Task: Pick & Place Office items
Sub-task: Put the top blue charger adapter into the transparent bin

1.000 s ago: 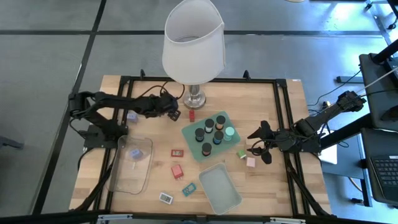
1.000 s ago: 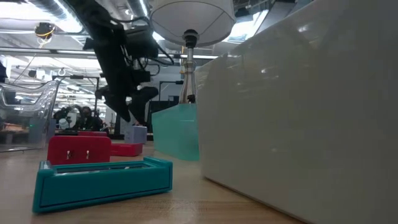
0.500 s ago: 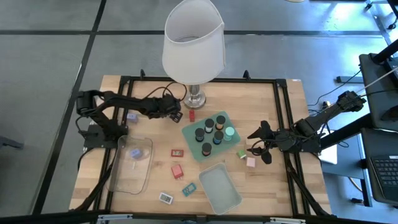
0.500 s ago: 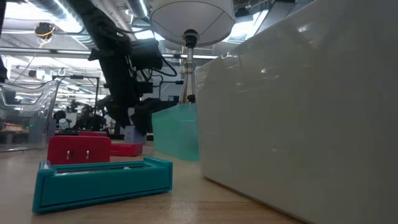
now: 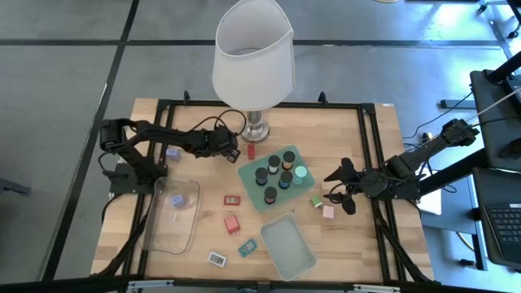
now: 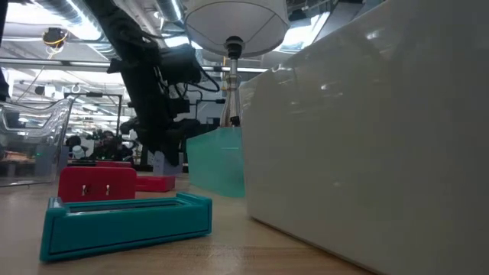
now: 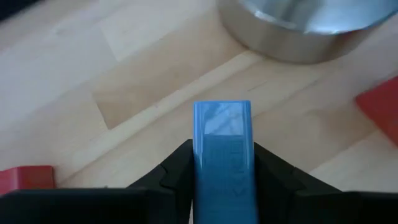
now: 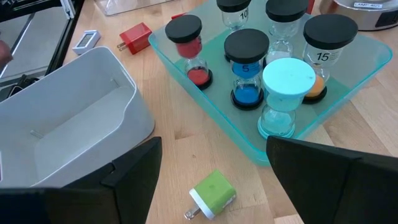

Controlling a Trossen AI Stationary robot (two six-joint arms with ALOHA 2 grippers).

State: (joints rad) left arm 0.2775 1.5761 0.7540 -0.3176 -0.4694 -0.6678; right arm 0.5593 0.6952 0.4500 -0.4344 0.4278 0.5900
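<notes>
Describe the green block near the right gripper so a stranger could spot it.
Start at the lamp, then drop to the tilted mint tray of timers. Off its corner nearest the right gripper lies the green block, beside a pink block; it is the only green one, with metal prongs.

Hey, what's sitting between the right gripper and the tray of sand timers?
A green block lies on bare wood there, seen in the right wrist view between the open right gripper and the timer tray. In the high view a pink block lies beside it.

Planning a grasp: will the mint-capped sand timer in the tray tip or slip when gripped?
The mint-capped sand timer looks tall, with a narrow clear waist, so probably tippy if nudged. Its clear body may be slippery and fragile. Neighbouring timers stand close, so the open right gripper could knock them.
</notes>
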